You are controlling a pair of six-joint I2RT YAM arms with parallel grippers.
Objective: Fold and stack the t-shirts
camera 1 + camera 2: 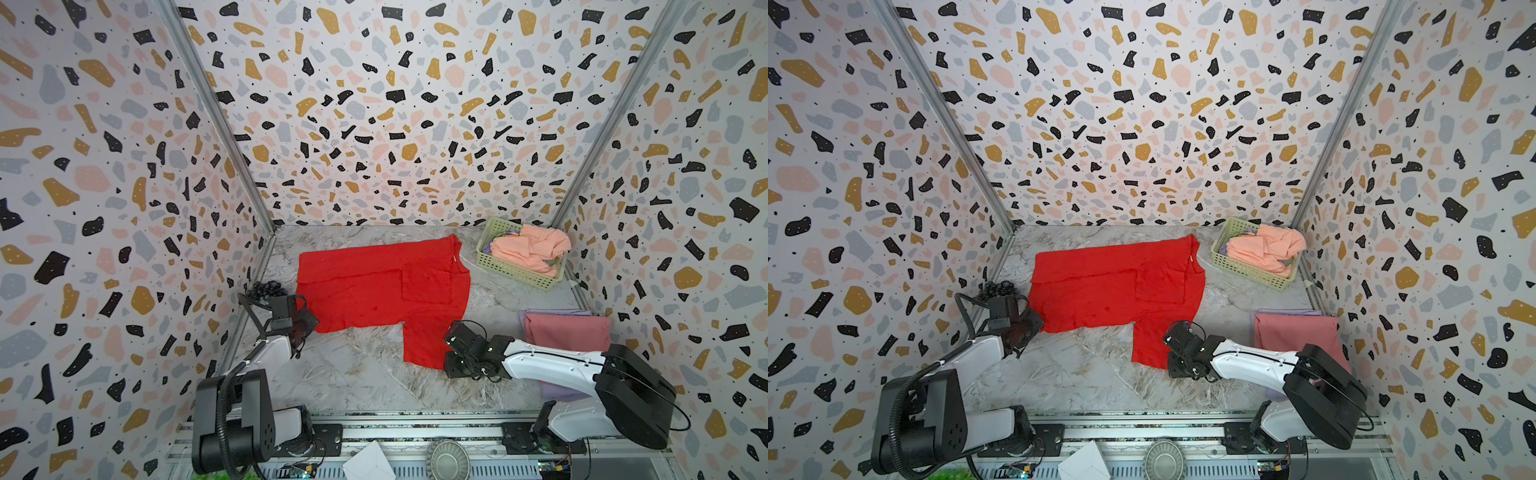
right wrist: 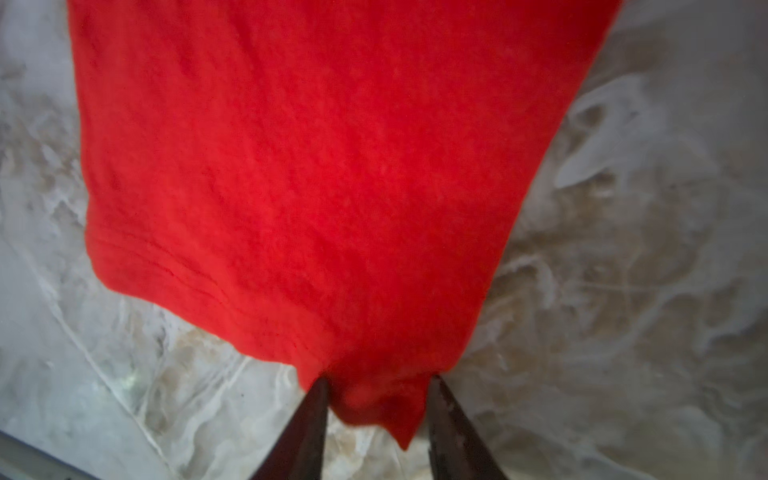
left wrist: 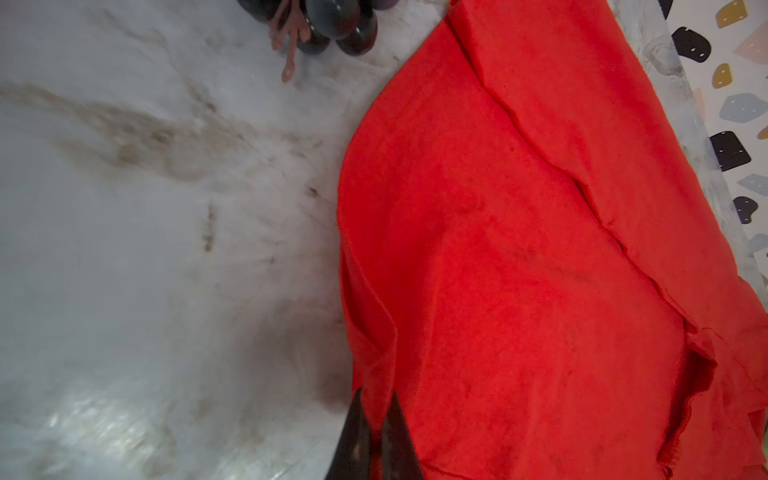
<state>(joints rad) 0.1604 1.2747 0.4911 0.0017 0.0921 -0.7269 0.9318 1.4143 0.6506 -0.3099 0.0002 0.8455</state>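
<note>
Red t-shirt point(image 1: 374, 286): it lies spread out flat in the middle of the surface, nearer the back edge. One sleeve point(image 1: 424, 343) sticks out toward the front edge. A part along the back looks folded over.
Surface point(image 1: 365, 374): grey and white like marble, bare at the front.
Left hand point(image 3: 376, 436): its two dark fingers point(image 3: 353, 440) are pressed together on the edge of the red t-shirt, at the shirt's corner near the left edge of the surface. In both top views this hand point(image 1: 1023, 328) sits right at that corner.
Right hand point(image 2: 376, 415): its fingers point(image 2: 307, 432) are a little apart, with the tip of the red sleeve bunched between them. The cloth touches both fingers. I cannot tell if they squeeze it tight. In a top view this hand point(image 1: 451, 345) is at the sleeve's right side.
Pink t-shirt point(image 1: 565, 328): folded flat, near the right edge of the surface, on top of a lavender t-shirt point(image 1: 552, 311) that peeks out behind it.
Basket point(image 1: 511, 272): pale green, in the back right corner.
Peach t-shirt point(image 1: 528, 249): crumpled up in the basket, heaped over the rim.
Dark beads point(image 1: 266, 289): a small bunch by the left edge, just behind the left hand.
</note>
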